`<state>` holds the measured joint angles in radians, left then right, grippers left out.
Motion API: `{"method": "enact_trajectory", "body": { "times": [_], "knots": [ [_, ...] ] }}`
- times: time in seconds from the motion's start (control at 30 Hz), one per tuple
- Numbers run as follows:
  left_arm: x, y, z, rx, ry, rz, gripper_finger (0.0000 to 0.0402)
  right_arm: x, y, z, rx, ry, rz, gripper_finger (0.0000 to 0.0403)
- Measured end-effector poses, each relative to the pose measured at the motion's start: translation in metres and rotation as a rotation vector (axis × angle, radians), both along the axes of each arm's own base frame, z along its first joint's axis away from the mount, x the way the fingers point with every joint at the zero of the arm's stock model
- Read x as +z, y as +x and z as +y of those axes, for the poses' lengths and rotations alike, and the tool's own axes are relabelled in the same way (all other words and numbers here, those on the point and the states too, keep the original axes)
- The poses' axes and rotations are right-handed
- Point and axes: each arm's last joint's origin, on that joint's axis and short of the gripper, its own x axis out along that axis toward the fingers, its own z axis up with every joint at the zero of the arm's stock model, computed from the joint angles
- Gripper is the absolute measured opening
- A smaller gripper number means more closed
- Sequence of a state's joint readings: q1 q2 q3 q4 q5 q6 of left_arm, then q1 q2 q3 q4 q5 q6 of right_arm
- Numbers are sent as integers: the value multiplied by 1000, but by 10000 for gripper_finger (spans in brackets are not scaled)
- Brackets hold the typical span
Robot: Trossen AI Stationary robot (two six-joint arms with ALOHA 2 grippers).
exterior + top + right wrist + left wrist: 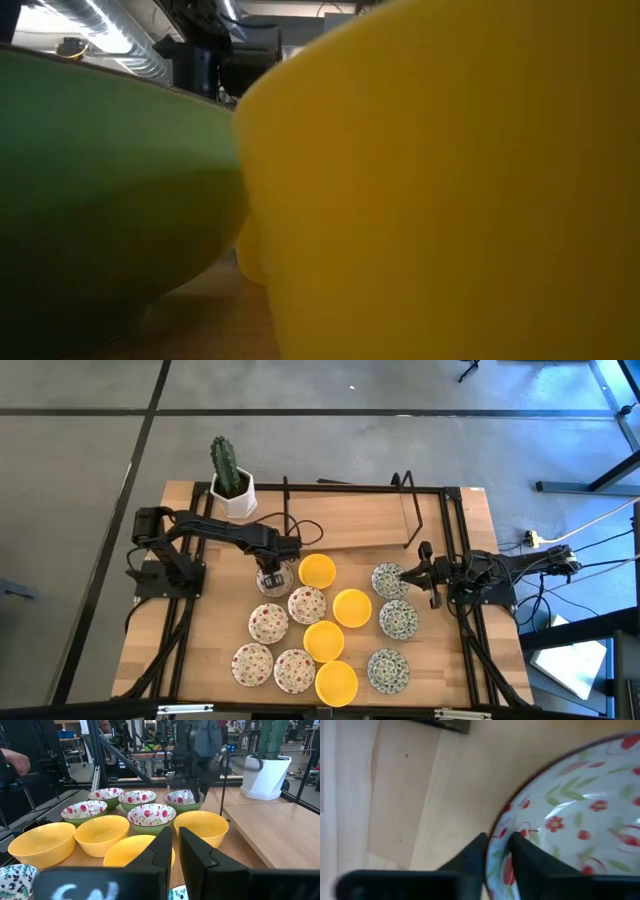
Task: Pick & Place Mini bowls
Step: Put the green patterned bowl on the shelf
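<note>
**Left jaws pinched low, right arm waiting**

My left arm stretches from its base at the table's left edge toward the middle, elbow bent, wrist turned down. My left gripper (270, 574) sits low near the table's far centre — its two dark fingers (470, 857) stand close together, one on either side of a thin rim, the jaws nipping it between them.

My right arm reaches in from the table's right edge and lies fairly flat, pointing inward. My right gripper (418, 572) hovers there — jaws drawn nearly together with only a slim gap, nothing between them.
</note>
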<state>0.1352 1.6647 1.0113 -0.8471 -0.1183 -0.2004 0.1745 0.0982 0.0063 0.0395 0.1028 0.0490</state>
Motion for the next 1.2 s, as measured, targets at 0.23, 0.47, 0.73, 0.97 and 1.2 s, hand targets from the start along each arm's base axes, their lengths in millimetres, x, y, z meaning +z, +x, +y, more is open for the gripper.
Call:
{"method": "enact_trajectory", "body": {
  "times": [0.23, 0.47, 0.73, 0.97, 1.2],
  "knots": [
    [25, -10, -4, -26, 29, -83, 11, 0, 0, 0, 0, 0, 0, 35],
    [68, -35, -11, 8, 75, -213, 7, 0, 0, 0, 0, 0, 0, 35],
    [111, -64, -26, 17, 165, -419, 7, 0, 0, 0, -1, 3, 0, 35],
    [140, -90, -38, 42, 252, -601, 6, 0, 0, 0, -2, 27, 2, 35],
    [156, -118, -51, 61, 377, -850, 6, 0, 0, 0, -2, 29, 2, 35]
  ]
}}
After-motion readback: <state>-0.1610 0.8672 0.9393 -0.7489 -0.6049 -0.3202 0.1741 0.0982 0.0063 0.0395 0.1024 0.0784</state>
